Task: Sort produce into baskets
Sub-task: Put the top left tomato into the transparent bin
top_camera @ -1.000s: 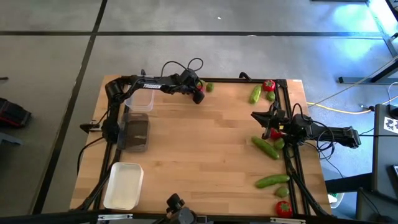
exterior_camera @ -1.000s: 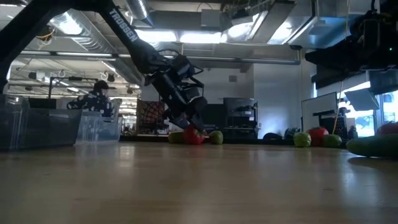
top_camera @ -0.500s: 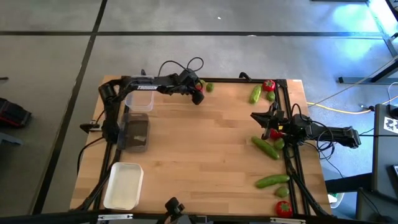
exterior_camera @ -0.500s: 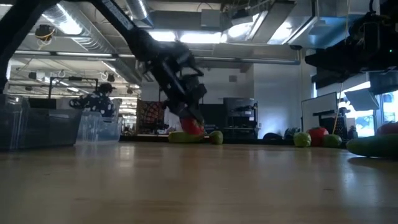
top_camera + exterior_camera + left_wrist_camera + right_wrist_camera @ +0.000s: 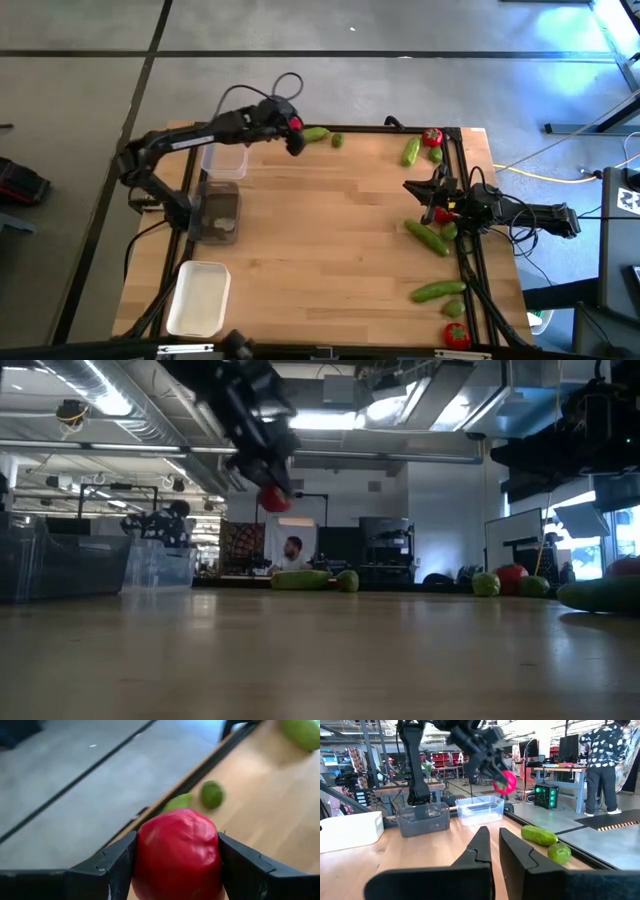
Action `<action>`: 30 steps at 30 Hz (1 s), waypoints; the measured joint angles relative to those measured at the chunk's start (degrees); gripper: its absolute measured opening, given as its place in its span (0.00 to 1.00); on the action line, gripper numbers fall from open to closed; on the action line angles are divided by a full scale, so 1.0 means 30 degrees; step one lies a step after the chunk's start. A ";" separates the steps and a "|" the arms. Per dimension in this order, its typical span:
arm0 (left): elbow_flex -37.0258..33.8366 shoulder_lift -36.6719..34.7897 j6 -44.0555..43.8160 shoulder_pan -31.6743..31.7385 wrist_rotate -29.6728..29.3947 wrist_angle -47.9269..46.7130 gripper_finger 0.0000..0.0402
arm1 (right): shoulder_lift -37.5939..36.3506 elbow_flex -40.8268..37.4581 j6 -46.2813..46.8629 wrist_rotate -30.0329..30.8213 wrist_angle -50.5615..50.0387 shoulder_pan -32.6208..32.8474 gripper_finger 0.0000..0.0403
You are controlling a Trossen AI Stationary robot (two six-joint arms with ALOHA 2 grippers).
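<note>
My left gripper (image 5: pixel 293 127) grips a round red tomato (image 5: pixel 177 855) and holds it in the air over the table's far edge, to the right of the far clear basket (image 5: pixel 225 160). The tomato also shows in the low view (image 5: pixel 270 498). A second clear basket (image 5: pixel 220 212) and the white basket (image 5: pixel 198 298) stand along the left edge. A cucumber (image 5: pixel 315 133) and a lime (image 5: pixel 337 140) lie on the table just right of the gripper. My right gripper (image 5: pixel 418 192) waits, shut and empty, near the right edge. My left gripper pinches the tomato's two opposite sides (image 5: pixel 145 851) between its two fingers. The fingers (image 5: pixel 107 865) slant down from the table's left. The tomato is lifted clear of the table; its green top shows in the right wrist view.
More produce lies along the right side: a cucumber (image 5: pixel 410 151), a tomato (image 5: pixel 431 137) and a lime (image 5: pixel 436 155) at the far right, cucumbers (image 5: pixel 427 237) (image 5: pixel 438 291) and a tomato (image 5: pixel 456 335) nearer. A tomato (image 5: pixel 442 213) lies under the right arm. People show in the room behind.
My left gripper has risen from the table with the tomato and gone toward the far left, holding it. The tomato is now lifted clear. The cucumber that lay beside the gripper now shows in full.
</note>
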 joint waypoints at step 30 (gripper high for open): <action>-0.3688 -0.4179 -0.4021 0.4386 -0.3250 -0.8008 0.59 | -0.0004 0.0000 -0.0007 -0.0131 -0.0089 0.0000 0.05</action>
